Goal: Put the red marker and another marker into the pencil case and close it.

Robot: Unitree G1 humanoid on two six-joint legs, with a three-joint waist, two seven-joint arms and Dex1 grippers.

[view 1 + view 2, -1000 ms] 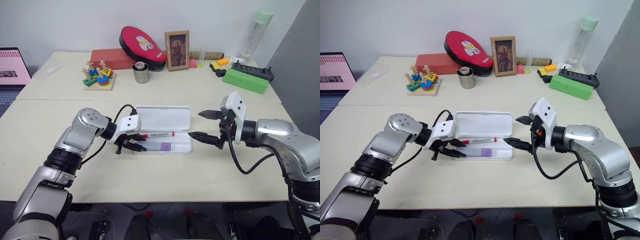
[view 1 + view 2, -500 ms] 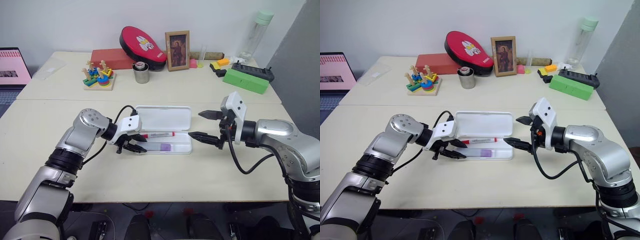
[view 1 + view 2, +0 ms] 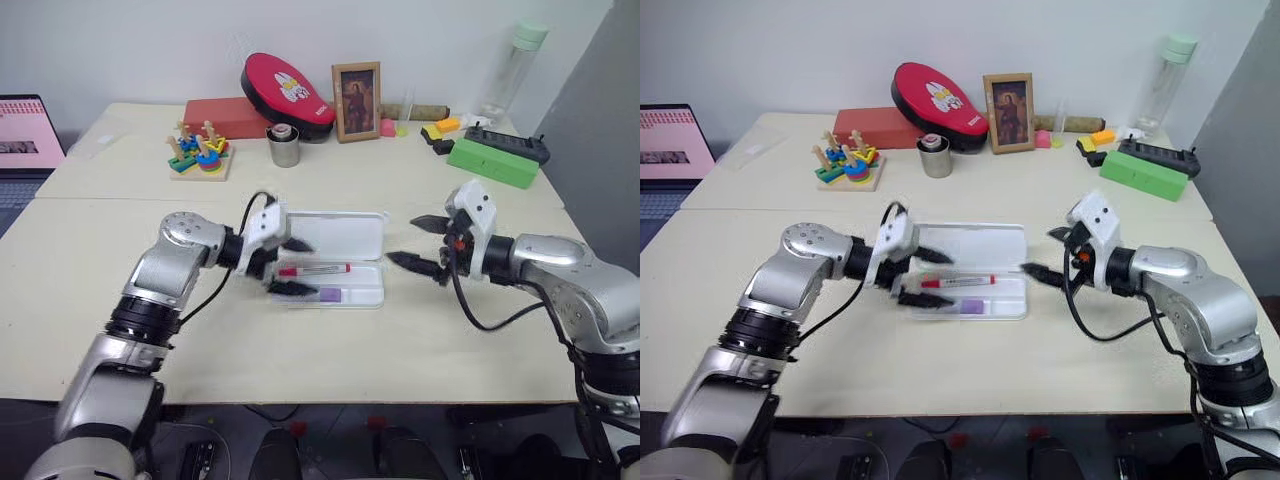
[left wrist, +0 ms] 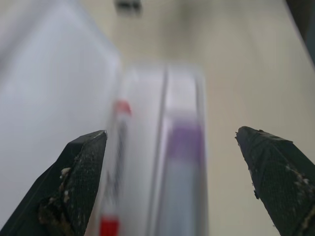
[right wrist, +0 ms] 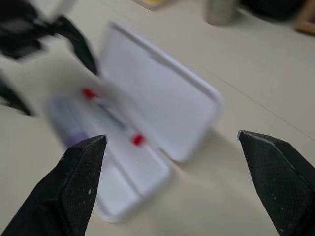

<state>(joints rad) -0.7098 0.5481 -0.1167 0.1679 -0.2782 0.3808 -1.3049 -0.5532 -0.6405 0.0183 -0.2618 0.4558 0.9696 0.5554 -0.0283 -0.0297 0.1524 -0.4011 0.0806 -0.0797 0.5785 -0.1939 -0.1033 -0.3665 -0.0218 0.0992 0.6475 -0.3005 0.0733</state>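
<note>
Two markers lie side by side in the tray of the pencil case (image 3: 335, 262), a flat white box with rounded corners that sits open on a beige table (image 3: 300, 350), its hinged lid laid back flat on the far side. The red marker (image 3: 313, 270), slim and white with a red cap and red end, rests in the tray on the side next to the lid. The other marker (image 3: 327, 294), a chunky pale lavender highlighter with a darker purple cap, lies in the nearer channel, parallel to the red one.

At the case's left end is the left gripper (image 3: 291, 267), its two black fingers spread wide and holding nothing. One fingertip sits over the lid's left edge, the other over the tray's near left corner, so the left ends of both markers fall between the fingers. In the left wrist view both markers run away between the two spread fingers (image 4: 81, 182).

Off the case's right end is the right gripper (image 3: 418, 243), its fingers also spread wide and empty. Its fingertips point toward the case and stop just short of the right edge, not touching it. In the right wrist view only part of the open case lies between its fingers (image 5: 81, 182), with the left gripper dark and blurred beyond the far end.
</note>
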